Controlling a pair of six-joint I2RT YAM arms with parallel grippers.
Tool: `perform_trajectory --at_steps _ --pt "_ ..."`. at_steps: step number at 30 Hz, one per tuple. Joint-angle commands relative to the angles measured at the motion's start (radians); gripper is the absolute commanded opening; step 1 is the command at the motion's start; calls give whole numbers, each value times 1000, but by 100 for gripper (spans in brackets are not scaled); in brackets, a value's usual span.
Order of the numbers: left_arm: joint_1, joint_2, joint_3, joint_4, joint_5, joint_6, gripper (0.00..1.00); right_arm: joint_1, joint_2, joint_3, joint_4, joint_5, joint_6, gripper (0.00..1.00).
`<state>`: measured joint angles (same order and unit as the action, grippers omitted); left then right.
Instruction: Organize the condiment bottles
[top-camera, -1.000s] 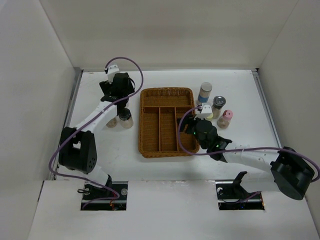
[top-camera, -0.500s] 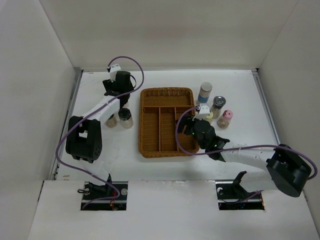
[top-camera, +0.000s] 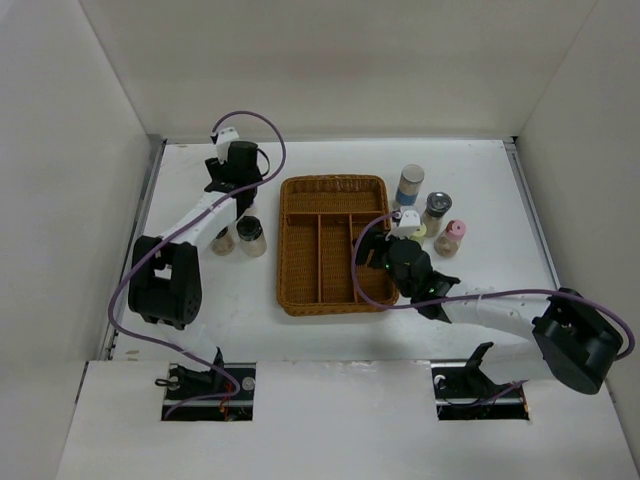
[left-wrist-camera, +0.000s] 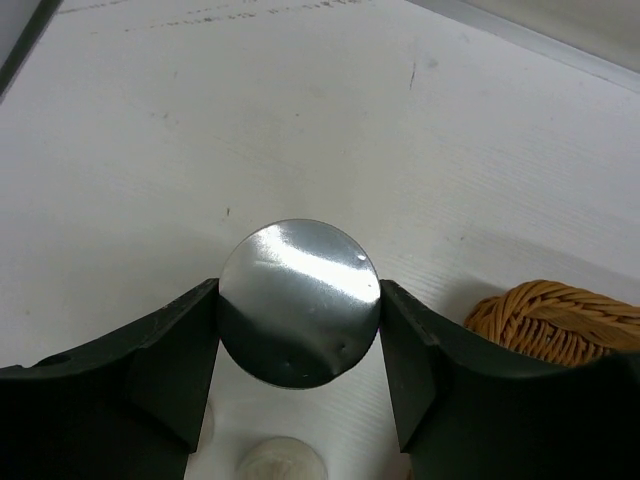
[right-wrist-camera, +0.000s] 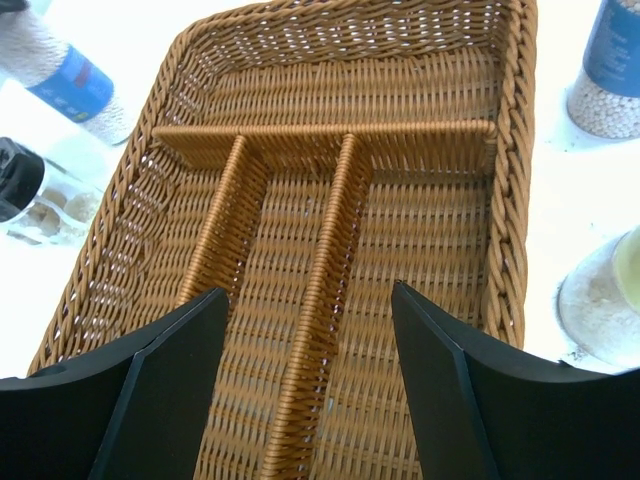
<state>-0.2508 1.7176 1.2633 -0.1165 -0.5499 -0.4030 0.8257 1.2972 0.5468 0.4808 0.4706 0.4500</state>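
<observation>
Your left gripper (left-wrist-camera: 300, 305) is clamped on the silver-capped jar (left-wrist-camera: 298, 285). Both fingers (left-wrist-camera: 190, 350) press against the sides of its cap, and the jar stands upright on the white table (left-wrist-camera: 200, 120). A corner of the wicker tray (left-wrist-camera: 560, 315) lies just off the right-hand finger. A pale-capped jar (left-wrist-camera: 280, 462) sits behind the jaws, toward the wrist.

Your right gripper (right-wrist-camera: 307, 300) hangs released over the tray, jaws wide, with only two dividers (right-wrist-camera: 330, 250) beneath the gap. A cream-capped jar (right-wrist-camera: 605, 295) stands outside the tray beside the right-hand finger. One blue-banded jar (right-wrist-camera: 610, 60) is ahead to the right, another blue-banded jar (right-wrist-camera: 65, 70) is ahead to the left, and a dark-capped jar (right-wrist-camera: 20, 180) stands off the left-hand finger.
</observation>
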Motion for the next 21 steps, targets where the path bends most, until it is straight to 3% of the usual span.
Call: perform_trajectory --at_steps 1,9,14,21 --pt "-29 -183 15 93 -27 3 36 -10 -29 8 59 -7 13 73" --pt "-179 -293 34 146 -16 30 36 -12 -39 -1 70 5 16 72" --pt "-308 -233 64 149 1 44 36 -40 -68 -22 70 10 42 71" --pt "-334 -144 77 169 2 33 37 -63 -98 -36 70 -1 50 71"
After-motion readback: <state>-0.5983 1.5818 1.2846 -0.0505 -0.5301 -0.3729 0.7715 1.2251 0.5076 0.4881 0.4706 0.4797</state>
